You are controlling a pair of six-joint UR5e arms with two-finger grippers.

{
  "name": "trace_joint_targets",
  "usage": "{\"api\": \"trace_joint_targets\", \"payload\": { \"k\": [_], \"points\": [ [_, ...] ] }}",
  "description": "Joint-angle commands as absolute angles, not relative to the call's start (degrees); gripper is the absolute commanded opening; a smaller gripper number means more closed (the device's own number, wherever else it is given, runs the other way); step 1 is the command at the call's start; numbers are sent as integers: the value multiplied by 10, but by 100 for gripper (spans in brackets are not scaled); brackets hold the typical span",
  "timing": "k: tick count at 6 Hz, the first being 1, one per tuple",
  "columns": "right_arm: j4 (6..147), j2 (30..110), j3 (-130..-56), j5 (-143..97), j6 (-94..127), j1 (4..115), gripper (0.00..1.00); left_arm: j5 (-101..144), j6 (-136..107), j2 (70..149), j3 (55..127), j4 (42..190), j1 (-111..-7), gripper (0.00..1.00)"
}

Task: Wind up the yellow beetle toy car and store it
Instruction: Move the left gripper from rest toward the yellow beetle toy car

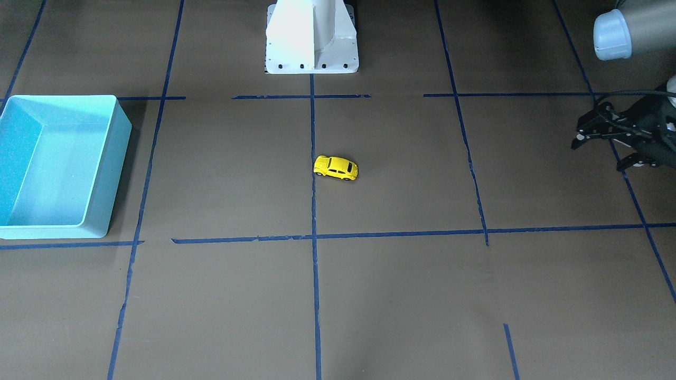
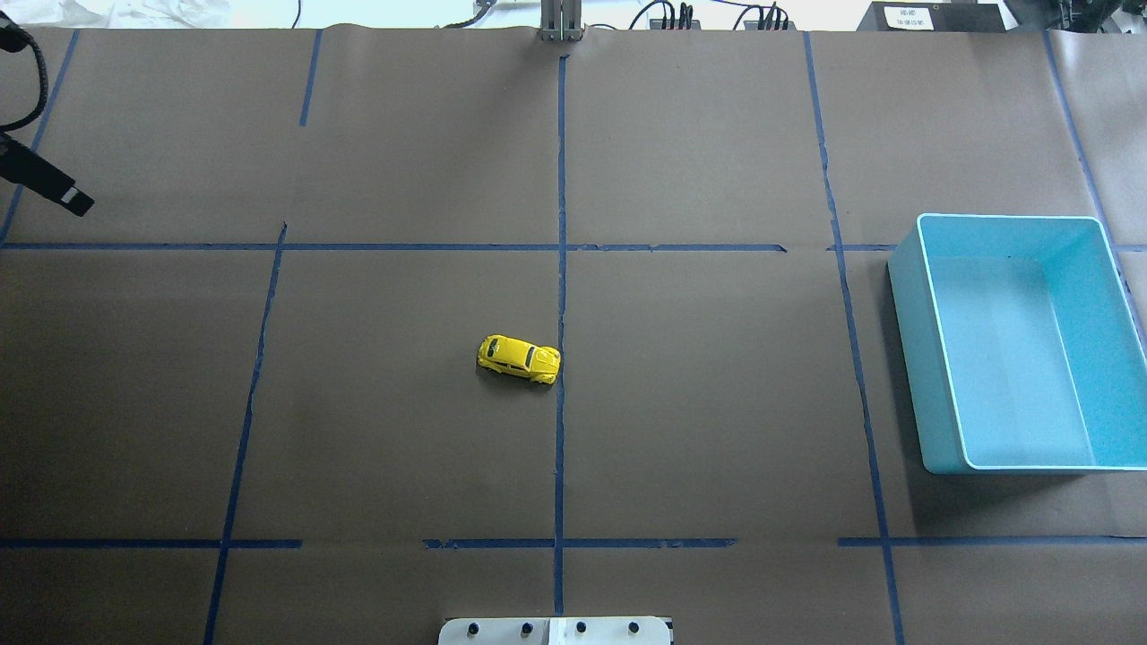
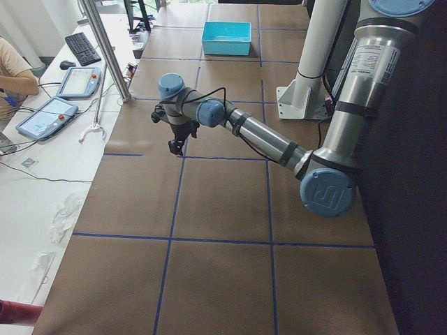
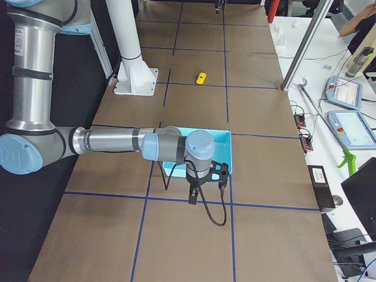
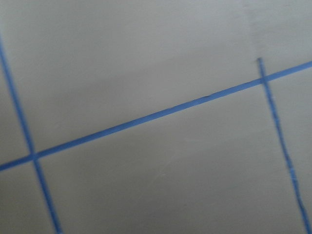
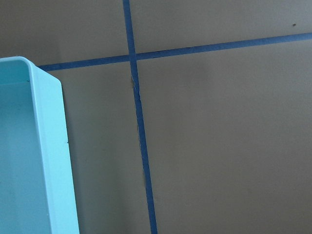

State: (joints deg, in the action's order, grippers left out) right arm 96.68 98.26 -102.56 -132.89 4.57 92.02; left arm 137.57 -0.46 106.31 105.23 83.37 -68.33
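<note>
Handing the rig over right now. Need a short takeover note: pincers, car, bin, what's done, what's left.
Left pincer: open, empty, far out on the robot's left, well away from the car.
Right pincer: just beside a corner of the turquoise bin; only the side view shows it, so open or shut cannot be told.
Yellow beetle toy car: upright on its wheels, right beside the centre tape line, nothing touching it.
Bin: on the robot's right, empty.
Done: nothing yet.
Left: grasp the car, wind it up, put it in the bin.
</note>
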Motion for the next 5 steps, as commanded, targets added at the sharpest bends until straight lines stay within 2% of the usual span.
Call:
{"api": "trace_joint_targets", "payload": {
  "k": [1,5],
  "points": [
    [966,983,-1026,-1329,46,920,100,1374,-4,1134,1051,833,-613,100],
    [966,981,-1027,-1329,46,920,100,1369,-3,1293,1035,824,-468,100]
  ]
}}
